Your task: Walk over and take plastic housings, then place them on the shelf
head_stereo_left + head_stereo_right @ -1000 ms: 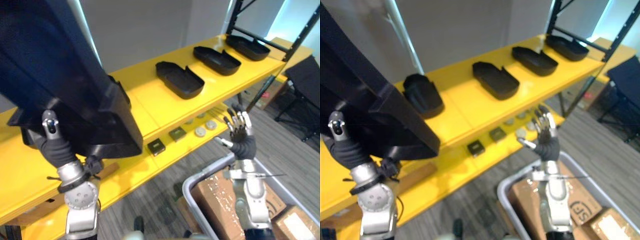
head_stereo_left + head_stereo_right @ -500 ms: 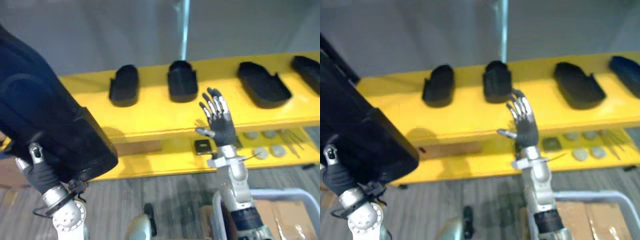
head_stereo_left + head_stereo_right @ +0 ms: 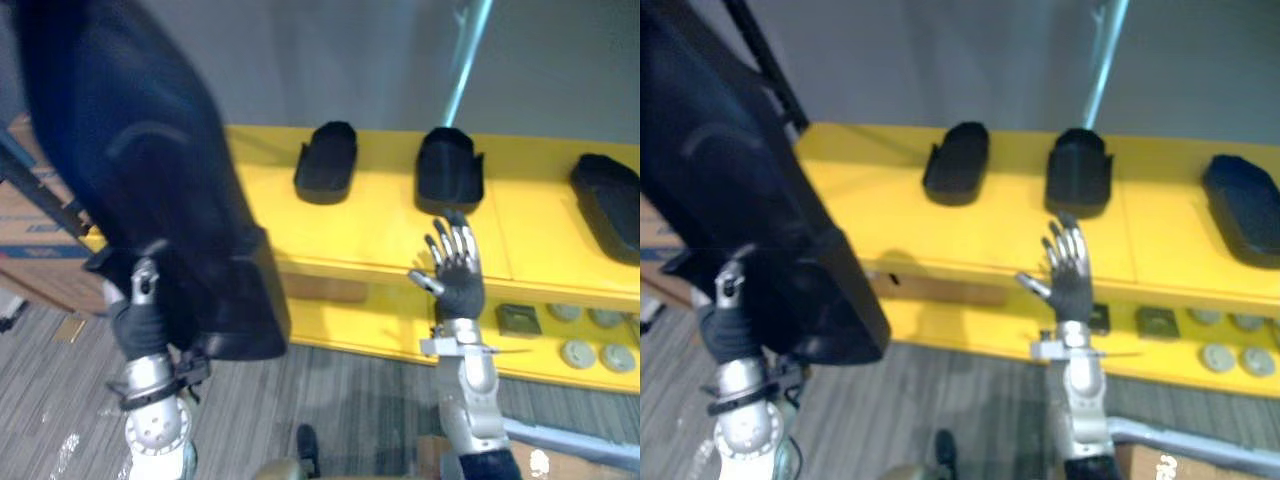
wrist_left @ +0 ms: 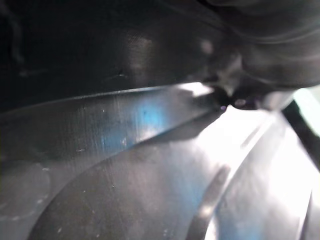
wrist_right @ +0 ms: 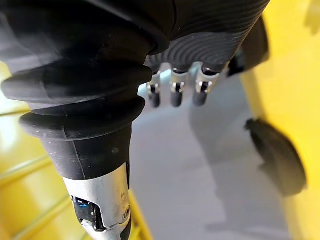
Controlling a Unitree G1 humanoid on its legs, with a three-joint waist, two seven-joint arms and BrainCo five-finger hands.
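With the large black plastic housing point(image 3: 130, 180) up at near left on the left hand point(image 3: 138, 322), whose finger state could not be told, and the right hand point(image 3: 460, 288) splayed open, it needed lowering level onto the bare left end of the yellow shelf point(image 3: 370, 222).

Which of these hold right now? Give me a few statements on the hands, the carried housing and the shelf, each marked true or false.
1. The right hand is open and holds nothing. True.
2. The top level of the yellow shelf is bare. False: three black housings lie on it, spaced apart.
3. The large black housing is up at the left hand, not on the shelf. True.
4. The right hand rests on one of the black housings. False: it is raised in front of the shelf edge, apart from all of them.
5. Round discs lie on the lower level. True.
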